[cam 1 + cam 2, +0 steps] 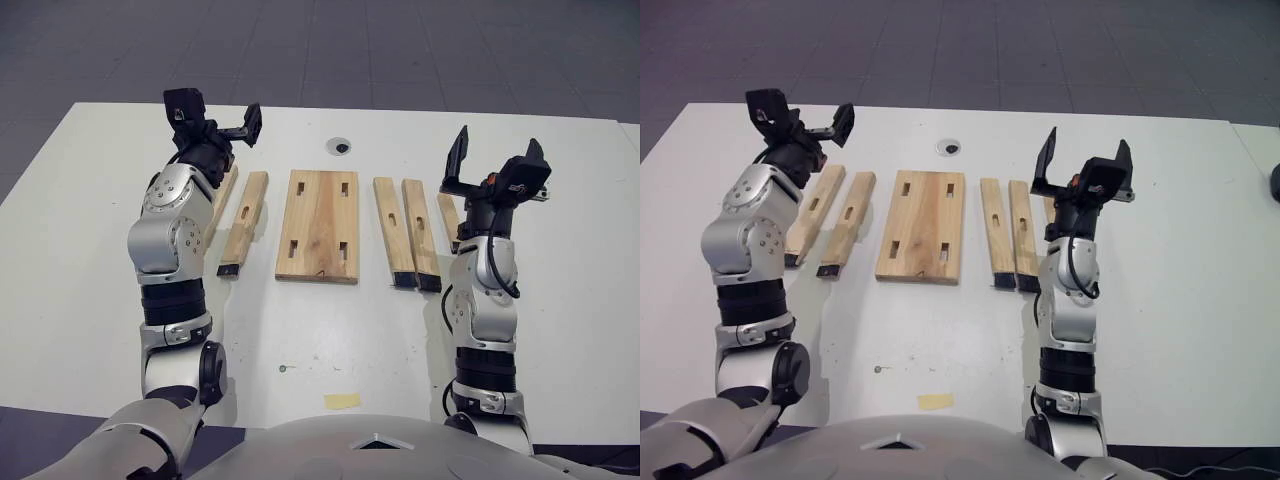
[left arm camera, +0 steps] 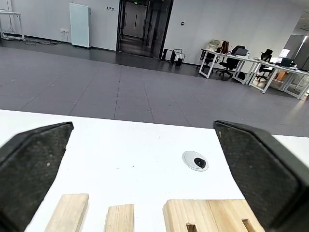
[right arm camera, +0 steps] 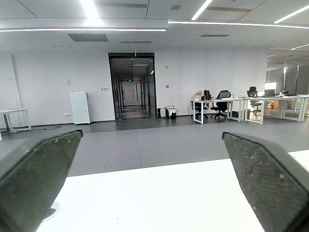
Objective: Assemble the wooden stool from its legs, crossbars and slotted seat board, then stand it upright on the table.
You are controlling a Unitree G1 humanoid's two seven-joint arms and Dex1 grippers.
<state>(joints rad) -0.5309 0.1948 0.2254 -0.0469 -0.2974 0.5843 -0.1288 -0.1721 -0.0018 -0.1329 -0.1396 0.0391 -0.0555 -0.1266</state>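
Note:
The slotted seat board (image 1: 318, 225) lies flat in the middle of the white table (image 1: 570, 260). Left of it lie two slotted wooden pieces: one in full view (image 1: 244, 222), the other (image 1: 223, 193) partly behind my left arm. Right of the board lie two more pieces (image 1: 393, 232) (image 1: 420, 235), and a third (image 1: 449, 215) is partly hidden by my right arm. My left gripper (image 1: 218, 115) is raised above the left pieces, open and empty. My right gripper (image 1: 495, 160) is raised above the right pieces, also open and empty. The left wrist view shows the board's far end (image 2: 212, 215) between its fingers (image 2: 29, 169).
A round cable grommet (image 1: 341, 146) sits in the table beyond the board. A scrap of yellow tape (image 1: 342, 401) lies near the front edge. Bare table spreads out on both sides of the parts. Office floor and desks lie beyond the far edge.

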